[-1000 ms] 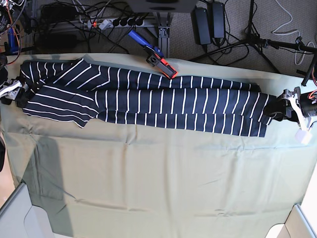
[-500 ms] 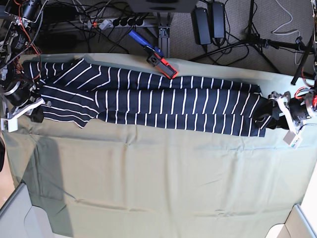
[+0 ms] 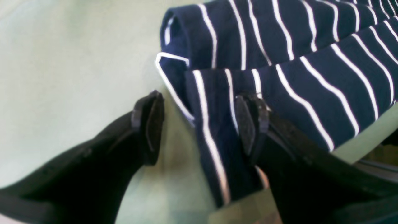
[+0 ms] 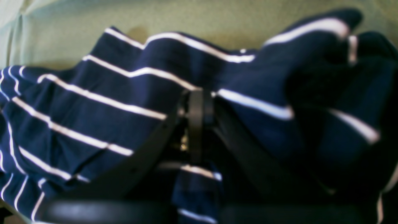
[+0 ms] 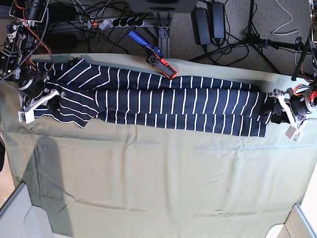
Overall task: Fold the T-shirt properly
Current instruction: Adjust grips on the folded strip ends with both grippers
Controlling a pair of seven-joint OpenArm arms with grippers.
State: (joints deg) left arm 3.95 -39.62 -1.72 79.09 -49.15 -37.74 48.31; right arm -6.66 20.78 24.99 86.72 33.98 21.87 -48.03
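1. The left gripper (image 3: 199,124) stands a little over half open at the shirt's hem end: one finger rests on the striped cloth, the other on the bare green cover, and a hem corner lies between them unclamped.
2. The right gripper (image 4: 196,124) looks closed, with shirt fabric bunched around its fingers at the collar-and-sleeve end; the view is blurred, so how much cloth it pinches I cannot tell.
3. The shirt (image 5: 158,101) lies as a long band across the far part of the bench (image 5: 163,188), running from 9 to 3 o'clock in the base view, folded lengthwise.
4. It should handle as light, limp cloth: it will sag, stretch and slide over itself, not hold shape.
5. Best taken at doubled hem or shoulder corners, catching all layers, both ends lifted together.
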